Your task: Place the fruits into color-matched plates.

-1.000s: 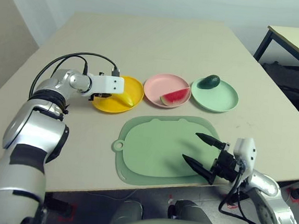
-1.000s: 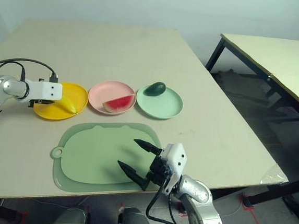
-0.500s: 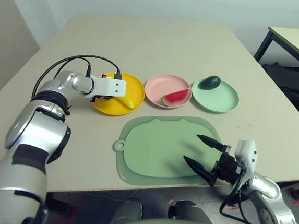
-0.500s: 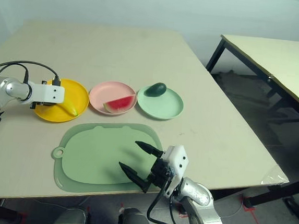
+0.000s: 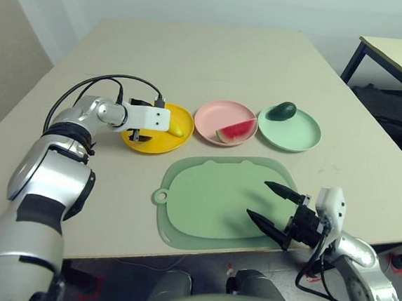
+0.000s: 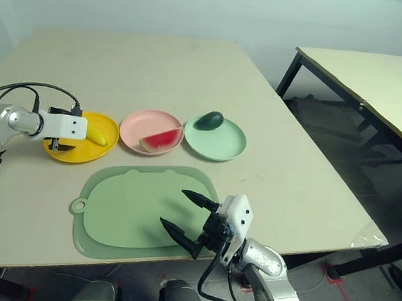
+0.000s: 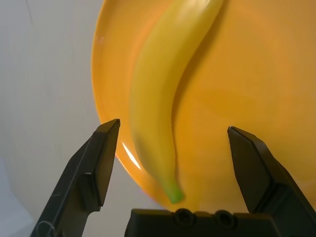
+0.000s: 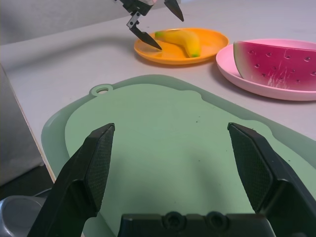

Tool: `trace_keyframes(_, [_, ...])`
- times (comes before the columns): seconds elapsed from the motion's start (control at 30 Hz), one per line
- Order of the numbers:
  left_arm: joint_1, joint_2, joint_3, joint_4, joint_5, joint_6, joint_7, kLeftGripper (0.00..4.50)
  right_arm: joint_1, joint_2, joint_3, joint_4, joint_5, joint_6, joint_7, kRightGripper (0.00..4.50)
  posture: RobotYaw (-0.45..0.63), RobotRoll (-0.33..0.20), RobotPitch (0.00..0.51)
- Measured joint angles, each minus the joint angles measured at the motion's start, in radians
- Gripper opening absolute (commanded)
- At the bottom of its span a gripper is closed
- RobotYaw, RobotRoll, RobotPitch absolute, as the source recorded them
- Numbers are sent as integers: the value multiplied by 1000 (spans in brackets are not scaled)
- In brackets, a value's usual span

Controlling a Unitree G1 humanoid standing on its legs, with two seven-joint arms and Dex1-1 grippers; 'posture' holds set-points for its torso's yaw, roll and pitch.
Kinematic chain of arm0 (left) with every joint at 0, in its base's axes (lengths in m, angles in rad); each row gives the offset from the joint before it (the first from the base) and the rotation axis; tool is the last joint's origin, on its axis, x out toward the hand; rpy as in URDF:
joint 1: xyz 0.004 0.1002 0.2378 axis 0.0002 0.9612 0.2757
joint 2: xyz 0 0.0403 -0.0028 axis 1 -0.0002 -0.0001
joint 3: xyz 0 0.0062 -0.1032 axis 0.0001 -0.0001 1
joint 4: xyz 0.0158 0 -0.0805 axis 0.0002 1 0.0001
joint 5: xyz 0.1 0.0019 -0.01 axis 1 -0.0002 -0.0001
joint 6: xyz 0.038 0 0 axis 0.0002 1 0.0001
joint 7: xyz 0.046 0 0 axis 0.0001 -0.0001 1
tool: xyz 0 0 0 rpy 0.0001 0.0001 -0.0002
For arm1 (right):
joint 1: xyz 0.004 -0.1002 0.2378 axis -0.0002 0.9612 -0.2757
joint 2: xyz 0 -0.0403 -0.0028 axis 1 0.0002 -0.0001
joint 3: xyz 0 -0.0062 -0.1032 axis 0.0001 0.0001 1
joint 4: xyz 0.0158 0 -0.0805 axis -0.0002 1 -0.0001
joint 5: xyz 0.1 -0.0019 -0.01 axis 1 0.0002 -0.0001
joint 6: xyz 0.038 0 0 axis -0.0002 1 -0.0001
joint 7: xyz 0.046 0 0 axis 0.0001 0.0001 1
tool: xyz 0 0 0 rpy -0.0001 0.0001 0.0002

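A beige table (image 5: 216,60) carries three plastic plates in a row behind a pale green mat (image 5: 218,201). From the head, the yellow-orange plate (image 5: 177,138) nearest the left edge holds the curved yellow banana (image 5: 177,129); the pink plate (image 5: 214,116) holds the red watermelon wedge (image 5: 234,130), the mint plate (image 5: 297,134) the dark avocado (image 5: 283,110), each matching. The left wrist shows the left gripper (image 7: 173,143) spread wide astride the banana, released. The right wrist shows the right gripper (image 8: 170,143) open, idle over the mat.

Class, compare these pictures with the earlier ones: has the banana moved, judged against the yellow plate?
Yes. The banana previously lay inside the yellow plate's edge nearest the green mat; now it rests inside the plate, further from the mat.
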Motion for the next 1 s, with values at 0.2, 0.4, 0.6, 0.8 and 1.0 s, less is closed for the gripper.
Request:
trace_keyframes(0.2, [47, 6, 183, -14, -199, 24, -137, 4449, -55, 15, -25, 44, -15, -3, -50, 4500, -11, 0, 0])
trace_keyframes(0.4, [183, 1, 387, -181, -459, 127, -292, 4449, -277, 131, -107, 187, -56, -23, -224, 4500, 27, 0, 0])
trace_keyframes(0.6, [515, -32, 565, -621, -707, 394, -275, 4449, -347, 155, -157, 326, -85, -63, -284, 4500, 48, 0, 0])
trace_keyframes(0.8, [933, -163, 790, -1124, -936, 681, -37, 4449, -262, 147, -177, 359, -95, -134, -267, 4500, 52, 0, 0])
trace_keyframes(1.0, [1241, -328, 871, -1337, -1022, 735, 105, 4449, -231, 134, -276, 381, -72, -190, -263, 4500, 73, 0, 0])
